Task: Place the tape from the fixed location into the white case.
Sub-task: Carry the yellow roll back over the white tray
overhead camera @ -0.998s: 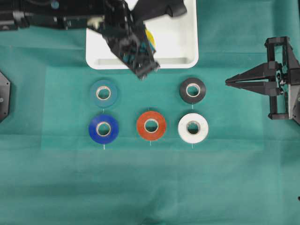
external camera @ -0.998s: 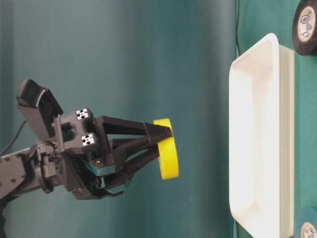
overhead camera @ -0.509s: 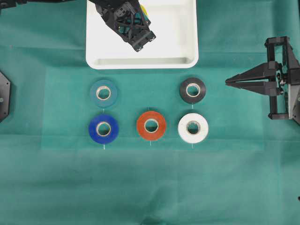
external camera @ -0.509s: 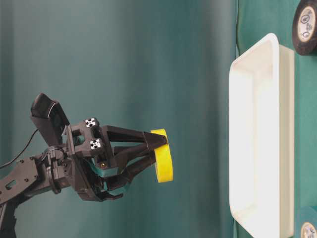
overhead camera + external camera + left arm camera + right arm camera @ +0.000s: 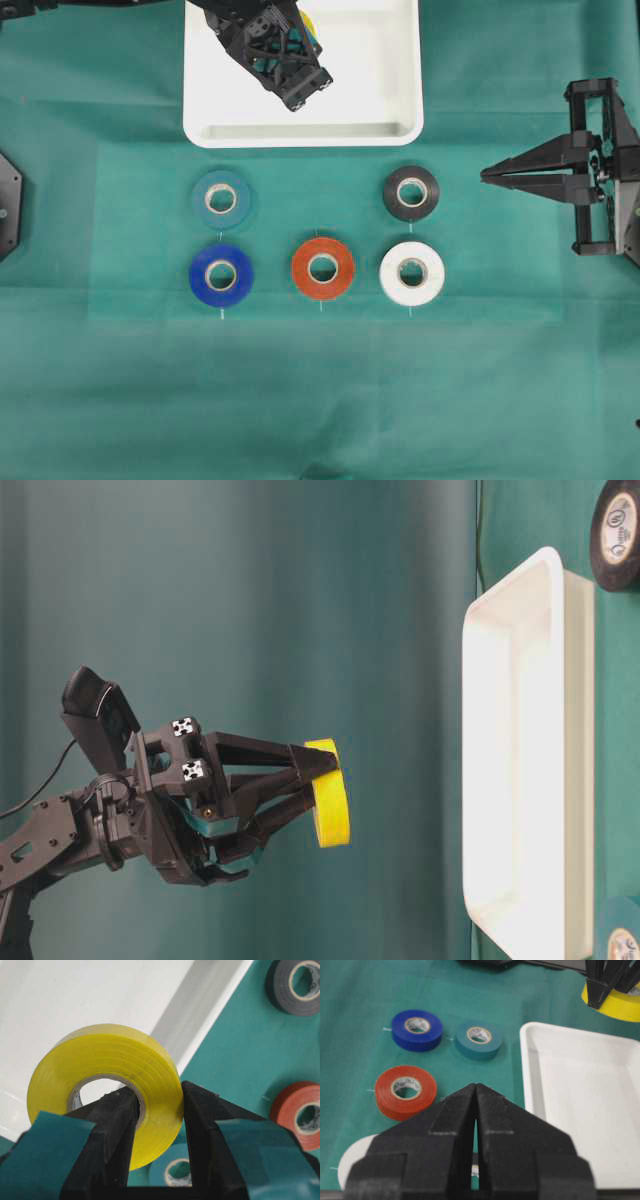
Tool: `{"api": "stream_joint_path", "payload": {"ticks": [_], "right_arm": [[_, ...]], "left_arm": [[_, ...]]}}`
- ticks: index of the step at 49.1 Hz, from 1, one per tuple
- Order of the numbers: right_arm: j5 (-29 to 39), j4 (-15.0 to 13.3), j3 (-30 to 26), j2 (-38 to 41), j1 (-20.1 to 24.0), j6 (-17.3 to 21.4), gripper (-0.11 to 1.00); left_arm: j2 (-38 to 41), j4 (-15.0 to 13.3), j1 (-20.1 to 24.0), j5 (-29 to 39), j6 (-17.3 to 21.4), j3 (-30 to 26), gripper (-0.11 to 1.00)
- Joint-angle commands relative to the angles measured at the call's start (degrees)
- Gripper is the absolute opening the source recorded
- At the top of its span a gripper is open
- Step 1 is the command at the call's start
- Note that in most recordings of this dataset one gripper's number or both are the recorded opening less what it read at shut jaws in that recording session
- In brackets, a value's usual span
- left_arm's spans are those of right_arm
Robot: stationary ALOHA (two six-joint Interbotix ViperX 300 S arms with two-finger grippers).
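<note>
The white case lies at 12 o'clock on the green cloth, its floor bare right of centre. The left gripper is clamped across the wall of the tape, one finger through the core, holding it in clear air above the case's left half. The right gripper, at 3 o'clock, has its jaws pressed together on nothing.

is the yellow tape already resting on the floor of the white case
No: in the table-level view the yellow tape is pinched in the left hand, clear of the white case.
</note>
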Motion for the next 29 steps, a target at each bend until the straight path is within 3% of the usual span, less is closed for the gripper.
{"api": "stream_joint_path", "payload": {"ticks": [1, 16, 29], "right_arm": [[-0.2, 0.0, -1.1, 0.2, 0.0, 0.1, 0.01], [-0.4, 0.0, -1.1, 0.5, 0.0, 0.1, 0.01], [-0.4, -0.1, -1.2, 1.1, 0.0, 0.1, 0.01]], "left_arm": [[-2.5, 0.2, 0.2, -0.3, 0.2, -1.3, 0.24], [-2.2, 0.2, 0.2, -1.9, 0.1, 0.4, 0.24], [0.0, 0.2, 0.9, -7.2, 0.2, 4.9, 0.24]]}}
